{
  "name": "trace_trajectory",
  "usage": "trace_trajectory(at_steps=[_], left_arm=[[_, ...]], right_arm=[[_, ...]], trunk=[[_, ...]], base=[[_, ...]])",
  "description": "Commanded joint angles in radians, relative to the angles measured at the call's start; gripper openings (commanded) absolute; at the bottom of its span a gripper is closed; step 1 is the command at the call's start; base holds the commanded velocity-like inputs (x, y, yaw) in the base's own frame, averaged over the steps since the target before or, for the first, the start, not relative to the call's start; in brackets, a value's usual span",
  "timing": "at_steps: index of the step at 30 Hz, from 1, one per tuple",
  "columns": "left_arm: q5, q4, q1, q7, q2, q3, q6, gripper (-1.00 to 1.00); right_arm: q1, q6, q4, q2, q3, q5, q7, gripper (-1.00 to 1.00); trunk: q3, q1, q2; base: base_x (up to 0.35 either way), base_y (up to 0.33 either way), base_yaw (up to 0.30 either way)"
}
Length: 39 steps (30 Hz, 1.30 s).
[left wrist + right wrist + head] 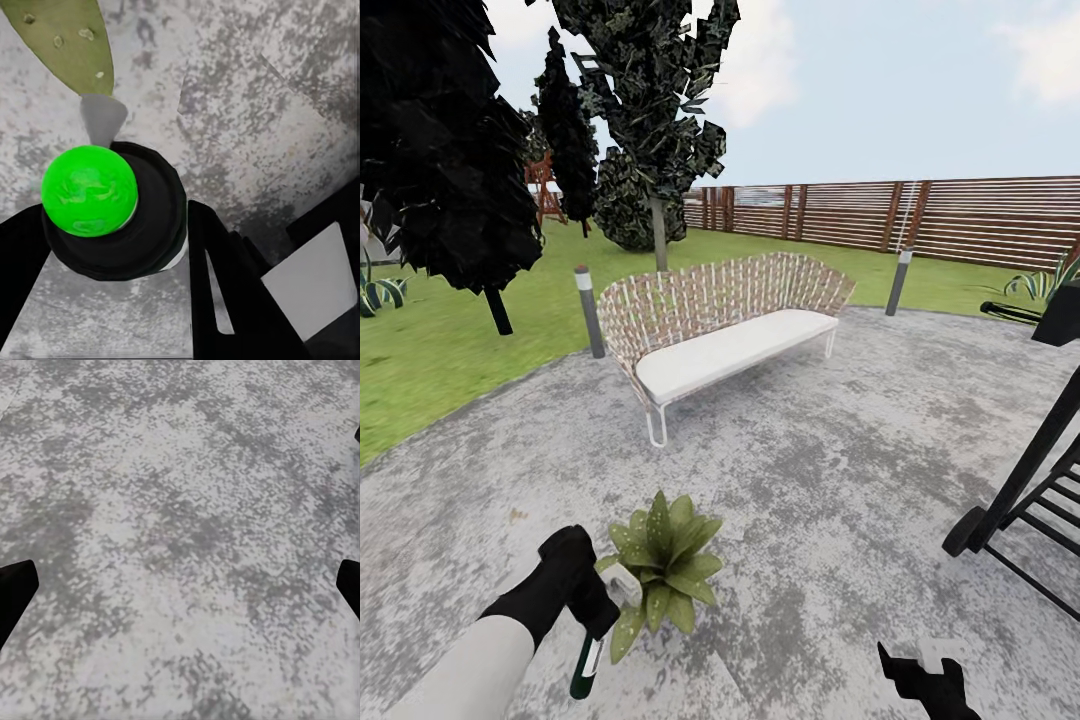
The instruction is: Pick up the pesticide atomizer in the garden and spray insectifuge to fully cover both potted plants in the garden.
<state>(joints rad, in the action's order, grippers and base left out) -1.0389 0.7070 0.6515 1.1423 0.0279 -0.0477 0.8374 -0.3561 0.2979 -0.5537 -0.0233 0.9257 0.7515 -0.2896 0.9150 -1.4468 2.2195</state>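
Observation:
One potted plant (pixel 663 567), a low rosette of broad green leaves, sits on the grey paving (pixel 830 520) in the garden, near the bottom of the head view. My left gripper (pixel 578 590) hangs just left of it, shut on the pesticide atomizer (pixel 586 670), whose slim dark green body points down. In the left wrist view the atomizer (pixel 90 191) shows a bright green cap in a black ring between my black fingers (pixel 217 277), its grey nozzle aimed at a leaf (pixel 71 37). My right gripper (pixel 922 682) is low at the right, open over bare paving (pixel 180 510).
A wicker bench (pixel 720 320) with a white cushion stands ahead on the paving. A black grill (pixel 1040 450) is at the right edge. Two bollard lights (pixel 589 310) (pixel 900 280) mark the paving rim. Lawn (pixel 440 350), dark trees and a slatted wooden fence (pixel 920 215) lie beyond.

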Motion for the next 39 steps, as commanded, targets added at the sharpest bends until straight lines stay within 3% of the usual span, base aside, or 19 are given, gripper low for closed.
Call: trace_trajectory(at_steps=[1, 7, 17, 21, 24, 26, 29, 34, 39], left_arm=[[-0.007, 0.000, -0.004, 0.012, 0.003, -0.006, 0.003, -1.00], [-0.003, -0.014, -0.047, 0.011, 0.009, -0.008, -0.012, -1.00], [-0.001, 0.001, -0.047, 0.005, -0.003, 0.000, -0.007, -1.00], [-0.003, 0.002, -0.038, 0.010, -0.034, -0.003, 0.001, -1.00], [-0.006, 0.002, -0.031, 0.011, -0.073, -0.004, 0.007, -1.00], [-0.005, 0.002, -0.005, 0.013, -0.079, -0.002, 0.009, -1.00], [0.005, -0.004, 0.029, 0.015, -0.075, 0.001, 0.010, -1.00], [0.003, -0.013, 0.020, 0.007, -0.067, 0.004, 0.002, -1.00], [0.006, -0.020, -0.055, -0.029, -0.056, 0.008, -0.006, -1.00]], right_arm=[[-0.001, 0.004, -0.002, -0.001, 0.008, 0.006, -0.008, 1.00], [-0.001, 0.004, -0.002, -0.001, 0.008, 0.006, -0.008, 1.00], [-0.001, 0.004, -0.002, -0.001, 0.008, 0.007, -0.008, 1.00], [-0.001, 0.003, -0.002, -0.001, 0.008, 0.007, -0.008, 1.00], [-0.001, 0.003, -0.002, -0.001, 0.008, 0.007, -0.008, 1.00], [-0.001, 0.003, -0.001, -0.001, 0.008, 0.007, -0.008, 1.00], [-0.001, 0.003, -0.002, -0.001, 0.009, 0.007, -0.008, 1.00], [-0.001, 0.003, -0.002, -0.001, 0.009, 0.007, -0.008, 1.00], [-0.001, 0.003, -0.001, -0.001, 0.009, 0.007, -0.008, 1.00]], trunk=[[0.001, 0.000, 0.000], [0.001, 0.000, 0.000], [0.001, 0.000, 0.000], [0.001, 0.000, 0.000], [0.001, 0.000, 0.000], [0.001, 0.000, 0.000], [0.001, 0.000, 0.000], [0.001, 0.000, 0.000], [0.001, 0.000, 0.000]], base=[[0.000, 0.000, 0.000], [0.000, 0.000, 0.000], [-0.075, -0.178, 0.016], [-0.112, -0.082, 0.001], [-0.005, -0.003, 0.000], [0.000, 0.000, 0.000], [0.000, 0.000, 0.000], [0.000, 0.000, 0.000], [0.000, 0.000, 0.000]])
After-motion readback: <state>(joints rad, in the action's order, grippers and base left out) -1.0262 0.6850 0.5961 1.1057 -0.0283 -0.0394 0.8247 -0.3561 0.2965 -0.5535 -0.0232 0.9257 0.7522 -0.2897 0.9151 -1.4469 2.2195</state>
